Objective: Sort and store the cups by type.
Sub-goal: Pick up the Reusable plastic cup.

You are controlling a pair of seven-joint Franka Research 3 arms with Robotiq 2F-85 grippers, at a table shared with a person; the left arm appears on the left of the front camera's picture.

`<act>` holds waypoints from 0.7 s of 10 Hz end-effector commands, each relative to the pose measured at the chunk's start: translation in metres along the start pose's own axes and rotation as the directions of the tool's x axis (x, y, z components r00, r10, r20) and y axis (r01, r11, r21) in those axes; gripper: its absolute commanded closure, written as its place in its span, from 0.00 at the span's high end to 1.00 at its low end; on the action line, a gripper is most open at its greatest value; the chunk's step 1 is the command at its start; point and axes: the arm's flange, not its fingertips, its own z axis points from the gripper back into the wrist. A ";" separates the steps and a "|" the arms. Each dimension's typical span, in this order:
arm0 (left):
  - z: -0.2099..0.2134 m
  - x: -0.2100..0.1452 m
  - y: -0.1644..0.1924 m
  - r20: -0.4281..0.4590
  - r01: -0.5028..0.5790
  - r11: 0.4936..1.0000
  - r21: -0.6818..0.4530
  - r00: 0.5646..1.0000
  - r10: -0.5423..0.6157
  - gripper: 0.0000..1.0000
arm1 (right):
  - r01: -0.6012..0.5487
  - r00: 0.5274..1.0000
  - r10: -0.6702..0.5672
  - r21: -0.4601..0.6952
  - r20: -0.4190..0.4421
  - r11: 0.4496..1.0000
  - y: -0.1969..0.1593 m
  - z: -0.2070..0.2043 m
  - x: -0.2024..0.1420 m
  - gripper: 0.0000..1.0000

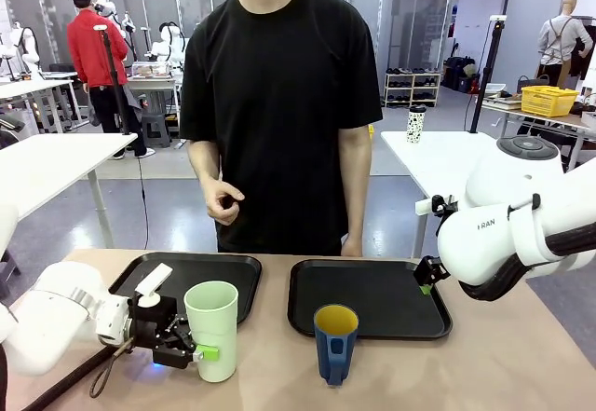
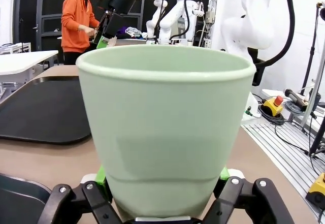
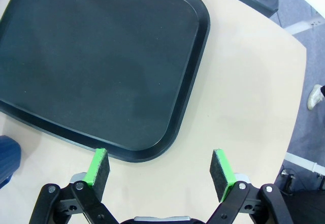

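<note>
Short of the black trays [image 1: 233, 260]: tall pale green plastic tumbler [image 1: 212, 322] clamped by left gripper [image 1: 199, 351], dark blue yellow-lined mug [image 1: 335, 346] untouched, right gripper [image 3: 160, 169] agape.

The tall pale green tumbler [image 1: 212, 322] stands upright, mouth up, at the table's [image 1: 503, 364] near left, the left gripper [image 1: 207, 351] clamped low on its wall. Well right of it, the dark blue mug [image 1: 335, 346] (yellow inside) stands upright, handle toward the robot's side.
</note>
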 end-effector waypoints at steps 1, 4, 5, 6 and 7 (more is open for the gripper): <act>0.008 0.025 -0.013 0.057 0.031 0.999 0.036 0.998 -0.033 0.44 | -0.004 1.000 0.004 -0.001 0.001 1.000 0.000 0.000 0.001 1.00; 0.029 0.068 -0.029 0.048 0.052 0.997 0.060 0.997 -0.055 0.44 | -0.004 1.000 0.004 -0.001 0.001 1.000 0.000 0.000 0.001 1.00; 0.034 0.078 -0.033 0.053 0.059 0.997 0.050 0.997 -0.062 0.44 | -0.004 1.000 0.004 -0.001 0.001 1.000 0.000 0.000 0.001 1.00; 0.037 0.087 -0.036 0.046 0.060 0.995 0.077 0.997 -0.064 0.44 | -0.004 1.000 0.004 -0.001 0.001 1.000 0.000 0.000 0.001 1.00; 0.041 0.089 -0.035 0.026 0.073 0.991 0.114 0.997 -0.077 0.44 | -0.004 1.000 0.004 -0.001 0.001 1.000 0.000 0.000 0.001 1.00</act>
